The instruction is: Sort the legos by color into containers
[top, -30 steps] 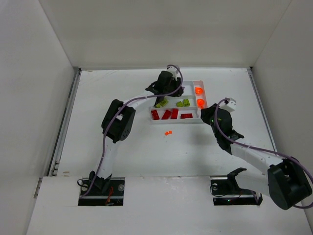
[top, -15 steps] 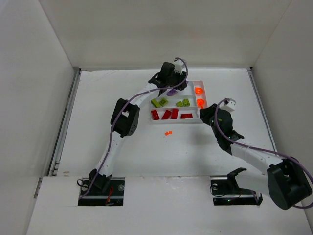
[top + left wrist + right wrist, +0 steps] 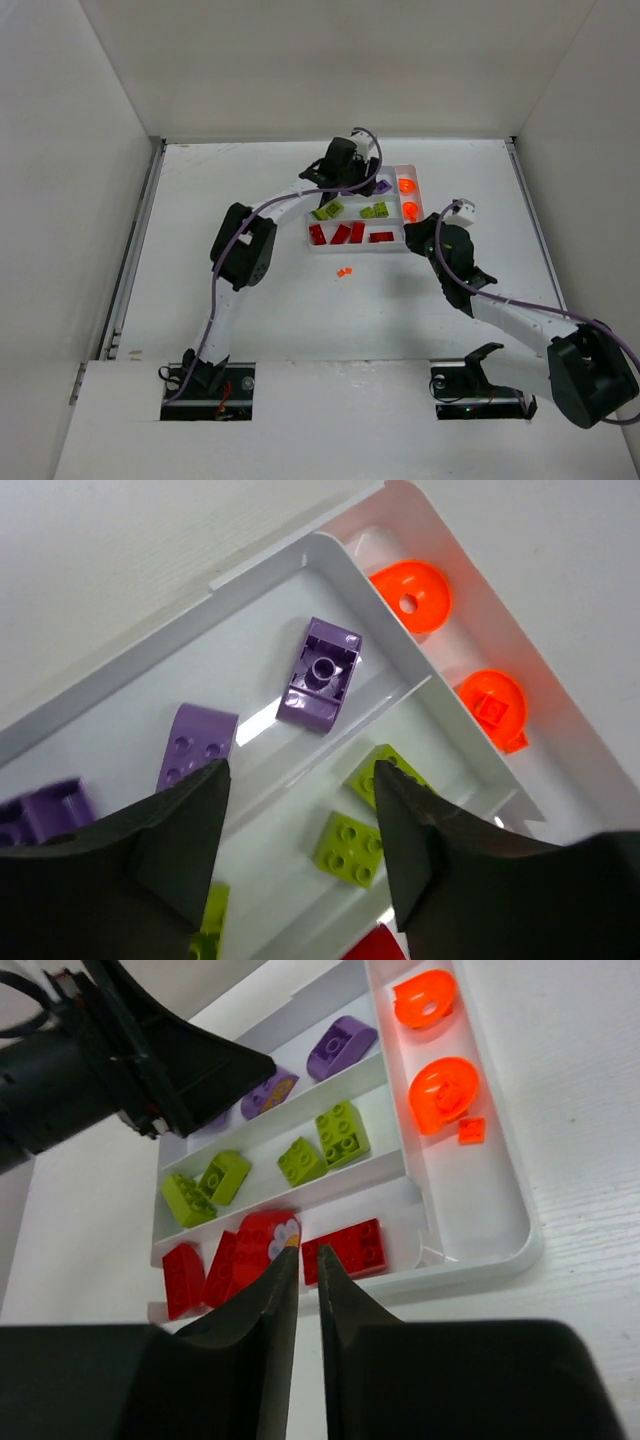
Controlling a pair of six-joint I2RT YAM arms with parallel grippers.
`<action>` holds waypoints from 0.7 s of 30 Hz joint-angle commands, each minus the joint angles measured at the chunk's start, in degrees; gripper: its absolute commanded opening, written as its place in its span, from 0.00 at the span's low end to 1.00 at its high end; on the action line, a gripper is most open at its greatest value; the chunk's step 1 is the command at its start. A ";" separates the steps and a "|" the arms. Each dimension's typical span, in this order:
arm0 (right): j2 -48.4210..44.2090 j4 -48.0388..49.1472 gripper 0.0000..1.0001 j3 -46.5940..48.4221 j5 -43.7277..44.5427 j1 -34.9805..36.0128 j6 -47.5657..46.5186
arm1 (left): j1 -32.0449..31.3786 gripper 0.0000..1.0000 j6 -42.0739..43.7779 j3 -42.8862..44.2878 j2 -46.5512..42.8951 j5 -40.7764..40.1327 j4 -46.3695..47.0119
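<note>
Orange bits [image 3: 344,271] at 6 o'clock of the tray [image 3: 330,249] look light, hard, slick: pinch across flat sides. Left jaws apart; right jaws together, empty.

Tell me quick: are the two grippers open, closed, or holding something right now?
Left gripper: open, holding nothing.
Right gripper: closed, holding nothing.
</note>
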 commanded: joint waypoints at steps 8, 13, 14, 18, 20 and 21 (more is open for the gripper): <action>5.95 -7.49 0.20 9.95 -2.93 14.22 -6.79 | -9.80 0.24 -26.33 -63.88 -57.32 -27.17 22.37; 13.43 -8.41 0.37 11.63 -3.11 21.29 -8.27 | -12.21 0.27 -30.15 -77.56 -67.60 -30.91 19.32; 15.36 -9.28 0.40 13.03 -3.11 22.52 -10.02 | -11.78 0.27 -30.42 -79.58 -69.88 -31.09 18.26; 21.87 -14.74 0.44 19.81 -2.14 25.87 -14.52 | -8.53 0.29 -30.16 -85.57 -78.32 -32.06 15.35; 24.77 -16.32 0.44 22.36 -1.09 26.22 -16.01 | -6.34 0.31 -30.07 -88.21 -81.58 -31.62 15.97; 25.66 -16.76 0.45 23.15 -0.48 26.23 -16.28 | -5.46 0.31 -30.07 -89.52 -82.81 -31.27 16.66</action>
